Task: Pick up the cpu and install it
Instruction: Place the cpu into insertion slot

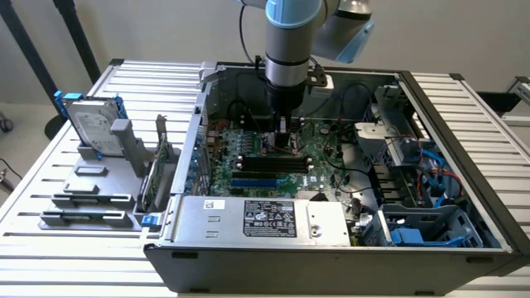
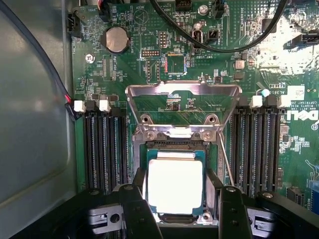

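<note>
The cpu (image 2: 174, 186), a small square chip with a bright silver top on a green edge, lies flat within the socket (image 2: 174, 145) on the green motherboard (image 2: 124, 84). My gripper (image 2: 175, 199) reaches straight down over it, and its two dark fingers (image 2: 138, 181) stand open on the chip's opposite sides. The socket's metal load plate (image 2: 182, 90) is flipped open and stands up behind the socket. In the exterior view my gripper (image 1: 284, 144) sits low inside the open computer case, just above the motherboard (image 1: 327, 139).
Black memory slots (image 2: 104, 149) flank the socket on both sides. Black cables (image 2: 214, 47) loop above the board. In the exterior view a power supply (image 1: 260, 217) fills the case front, and a blue-framed hard drive (image 1: 93, 127) stands on a grey rack (image 1: 87, 205) at that view's left.
</note>
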### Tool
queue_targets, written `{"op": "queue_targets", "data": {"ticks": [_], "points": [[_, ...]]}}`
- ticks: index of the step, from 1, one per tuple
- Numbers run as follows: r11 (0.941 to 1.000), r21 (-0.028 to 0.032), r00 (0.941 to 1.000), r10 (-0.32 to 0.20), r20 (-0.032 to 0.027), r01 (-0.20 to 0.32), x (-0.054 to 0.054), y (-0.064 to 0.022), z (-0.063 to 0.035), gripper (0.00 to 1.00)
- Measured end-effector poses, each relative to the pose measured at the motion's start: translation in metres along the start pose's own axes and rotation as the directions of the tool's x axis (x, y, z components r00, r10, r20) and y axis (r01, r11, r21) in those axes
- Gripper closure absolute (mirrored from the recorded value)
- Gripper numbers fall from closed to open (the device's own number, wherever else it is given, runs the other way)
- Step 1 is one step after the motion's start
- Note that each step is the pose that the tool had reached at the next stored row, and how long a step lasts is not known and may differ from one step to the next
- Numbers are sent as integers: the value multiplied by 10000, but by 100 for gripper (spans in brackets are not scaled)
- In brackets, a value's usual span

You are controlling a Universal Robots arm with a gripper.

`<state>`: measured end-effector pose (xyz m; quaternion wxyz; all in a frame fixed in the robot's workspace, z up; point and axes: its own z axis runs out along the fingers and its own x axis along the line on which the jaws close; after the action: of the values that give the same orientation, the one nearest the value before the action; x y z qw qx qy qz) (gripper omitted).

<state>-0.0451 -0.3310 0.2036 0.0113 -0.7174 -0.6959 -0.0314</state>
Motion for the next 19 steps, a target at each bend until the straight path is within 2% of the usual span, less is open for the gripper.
{"op": "queue_targets", "data": {"ticks": [6, 14, 19], "points": [[10000, -3, 10000, -3, 27, 3, 0, 4, 6, 45], [10000, -5, 10000, -4, 96, 4, 0, 5, 12, 45], [10000, -5, 9999, -4, 112, 4, -1, 8, 19, 45]]}}
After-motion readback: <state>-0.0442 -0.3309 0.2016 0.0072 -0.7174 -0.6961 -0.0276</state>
